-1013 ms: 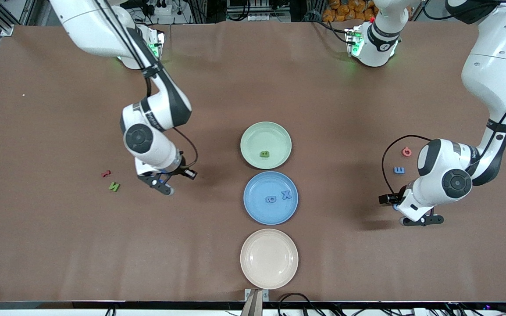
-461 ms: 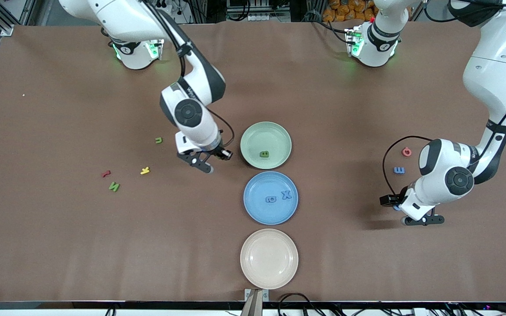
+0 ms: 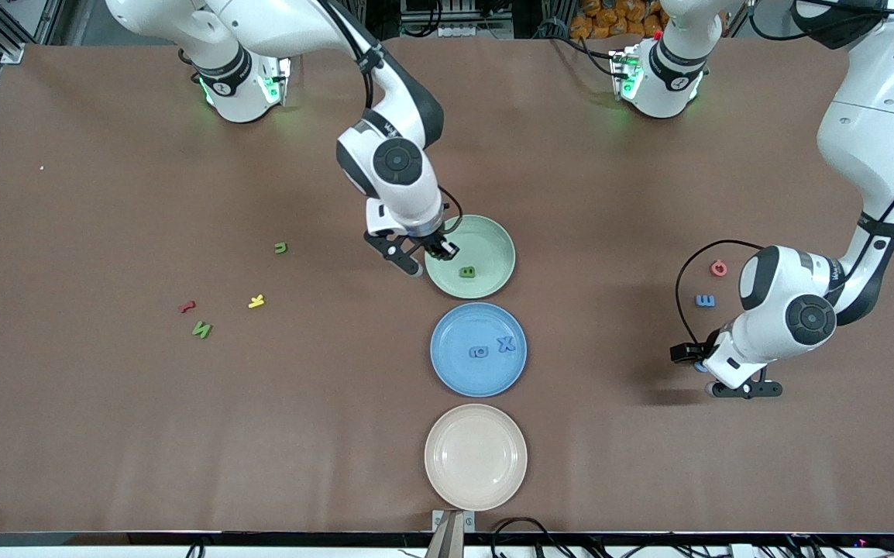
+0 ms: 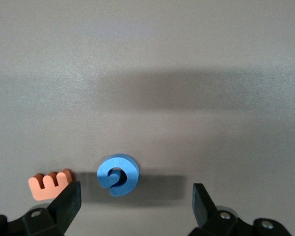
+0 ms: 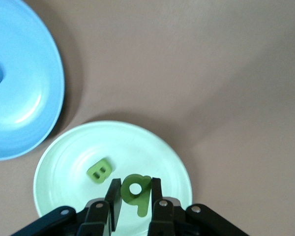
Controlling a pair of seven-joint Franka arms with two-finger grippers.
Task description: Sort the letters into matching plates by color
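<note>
My right gripper (image 3: 431,258) is shut on a green letter (image 5: 137,189) and holds it over the rim of the mint green plate (image 3: 493,240), which also shows in the right wrist view (image 5: 162,152). A green B (image 3: 467,272) lies in that plate. The blue plate (image 3: 455,372) holds a blue X (image 3: 506,344) and another blue letter (image 3: 479,353). My left gripper (image 4: 135,189) is open just above the table, with a round blue letter (image 4: 118,175) between its jaws and an orange letter (image 4: 50,183) beside one finger.
A cream plate (image 3: 476,457) stands nearest the camera. A green letter (image 3: 280,248), a yellow one (image 3: 256,301), a red one (image 3: 187,307) and a green N (image 3: 201,329) lie toward the right arm's end. A red G (image 3: 718,268) and a blue E (image 3: 705,301) lie by the left arm.
My right gripper has travelled from beside the loose letters to over the green plate's rim. The left arm has barely moved.
</note>
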